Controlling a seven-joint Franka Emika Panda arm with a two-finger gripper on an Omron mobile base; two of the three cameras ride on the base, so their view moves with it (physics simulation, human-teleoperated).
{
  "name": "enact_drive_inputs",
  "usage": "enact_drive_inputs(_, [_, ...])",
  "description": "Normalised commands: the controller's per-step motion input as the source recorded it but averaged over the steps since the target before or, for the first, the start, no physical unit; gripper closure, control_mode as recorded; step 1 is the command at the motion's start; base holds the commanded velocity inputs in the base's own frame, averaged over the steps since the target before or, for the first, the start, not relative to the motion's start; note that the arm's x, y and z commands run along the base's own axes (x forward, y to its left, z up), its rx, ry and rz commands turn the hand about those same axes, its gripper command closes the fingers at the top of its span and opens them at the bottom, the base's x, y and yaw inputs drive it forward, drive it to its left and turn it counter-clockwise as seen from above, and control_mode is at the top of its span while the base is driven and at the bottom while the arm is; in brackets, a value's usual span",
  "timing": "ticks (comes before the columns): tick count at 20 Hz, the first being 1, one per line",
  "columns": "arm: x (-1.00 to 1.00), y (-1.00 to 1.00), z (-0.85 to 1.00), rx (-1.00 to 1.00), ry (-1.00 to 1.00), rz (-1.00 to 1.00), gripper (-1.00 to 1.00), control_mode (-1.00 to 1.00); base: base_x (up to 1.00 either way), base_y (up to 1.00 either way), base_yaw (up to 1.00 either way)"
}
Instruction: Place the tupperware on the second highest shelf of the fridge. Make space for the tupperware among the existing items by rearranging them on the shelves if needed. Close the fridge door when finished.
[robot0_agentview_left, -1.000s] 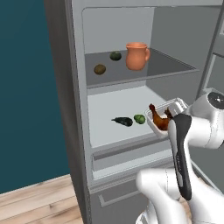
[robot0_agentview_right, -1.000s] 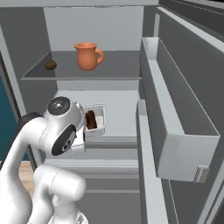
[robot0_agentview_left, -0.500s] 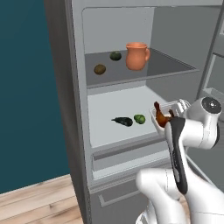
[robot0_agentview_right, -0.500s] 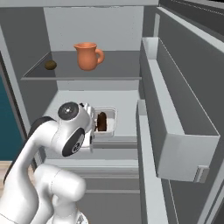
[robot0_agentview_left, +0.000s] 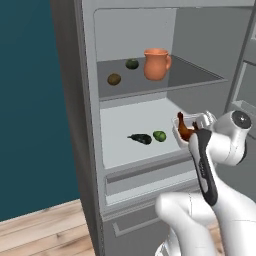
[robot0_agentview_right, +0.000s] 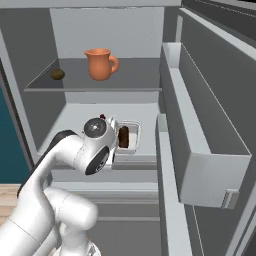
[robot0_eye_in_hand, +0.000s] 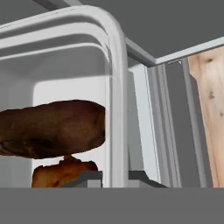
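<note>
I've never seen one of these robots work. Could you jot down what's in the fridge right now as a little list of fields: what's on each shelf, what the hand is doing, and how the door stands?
upper grey shelf: orange jug, two small round fruits
white shelf below: dark aubergine beside green lime
food container: holds brown food, at the white shelf's front right
gripper: shut on the container's rim
fridge door: open, grey bins on its inner side

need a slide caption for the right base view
Hand carries the tupperware onto the white fridge shelf, below the orange jug.
</note>
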Motion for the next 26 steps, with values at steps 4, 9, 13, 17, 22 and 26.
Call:
enact_drive_inputs(4, [0.42, -0.02, -0.08, 0.00, 0.00, -0.03, 1.00, -1.00, 0.00, 0.00, 0.00])
enact_drive_inputs(9, [0.45, 0.00, -0.10, 0.00, 0.00, -0.11, 1.00, -1.00, 0.00, 0.00, 0.00])
enact_drive_inputs(13, [0.35, 0.00, -0.06, 0.00, 0.00, -0.18, 1.00, -1.00, 0.00, 0.00, 0.00])
enact_drive_inputs(17, [0.40, 0.00, -0.03, 0.00, 0.00, -0.17, 1.00, -1.00, 0.00, 0.00, 0.00])
enact_drive_inputs(22, [0.32, -0.01, -0.11, 0.00, 0.00, -0.14, 1.00, -1.00, 0.00, 0.00, 0.00])
enact_drive_inputs(26, [0.14, -0.20, -0.25, 0.00, -0.04, -0.08, 1.00, -1.00, 0.00, 0.00, 0.00])
